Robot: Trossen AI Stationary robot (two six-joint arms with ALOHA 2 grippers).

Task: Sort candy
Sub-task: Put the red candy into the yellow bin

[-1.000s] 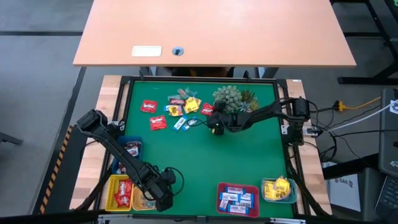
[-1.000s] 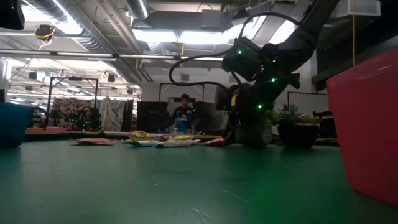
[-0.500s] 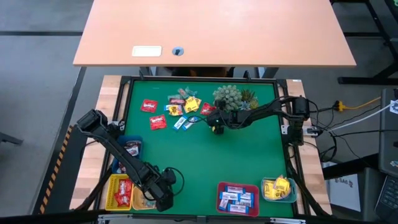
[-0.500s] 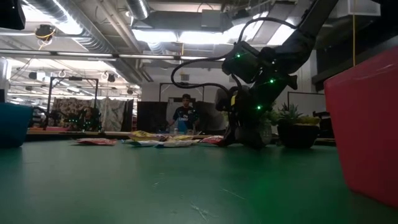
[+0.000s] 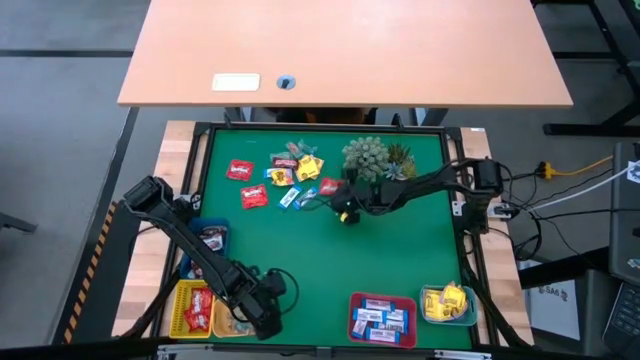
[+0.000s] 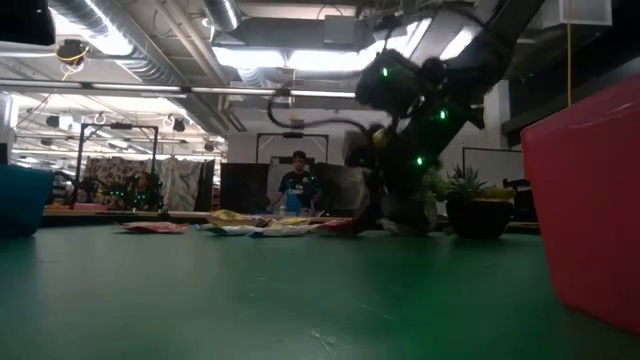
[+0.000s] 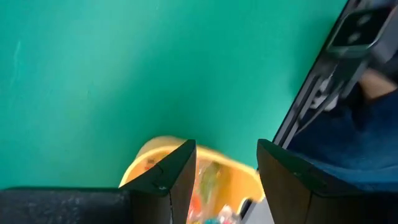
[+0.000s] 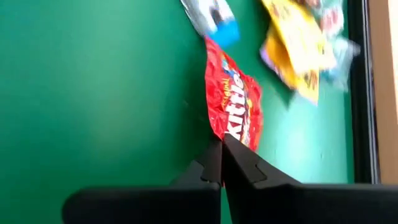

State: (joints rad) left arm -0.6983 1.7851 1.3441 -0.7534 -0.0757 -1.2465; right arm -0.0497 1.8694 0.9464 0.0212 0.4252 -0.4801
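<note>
The red Skittles packet (image 8: 234, 99) is lifted off the green worktop (image 5: 330, 260), one edge pinched between the fingers of the right gripper (image 5: 340, 208), which are clamped together on it. In the high view this gripper sits just above the mat's centre, at about 7 o'clock from the spiky green plant (image 5: 366, 156) and right beside it.

The loose candy pile (image 5: 290, 172) spreads from the gripper toward 10 o'clock: a blue-and-white sweet (image 8: 214, 15) just beyond the held packet, yellow wrappers (image 8: 292, 37) farther on, and two more red packets (image 5: 247, 184) at the pile's 9 o'clock end. In the low view the pile (image 6: 255, 226) shows as a thin band far across the mat, with the right arm (image 6: 420, 110) bent down over its right end.

Sorted candy sits along the mat's 6 o'clock edge: a red tray (image 5: 356, 303) holding blue-and-white sweets, a blue tray (image 5: 432, 318) with yellow ones at about 5 o'clock, and at 7 o'clock a yellow tray (image 5: 180, 300) with red packets beside an orange tray (image 7: 165, 146).

The left gripper (image 7: 225, 180) hangs over that orange tray with its fingers apart and nothing between them.

A person (image 6: 295, 185) stands far off in the room behind.
</note>
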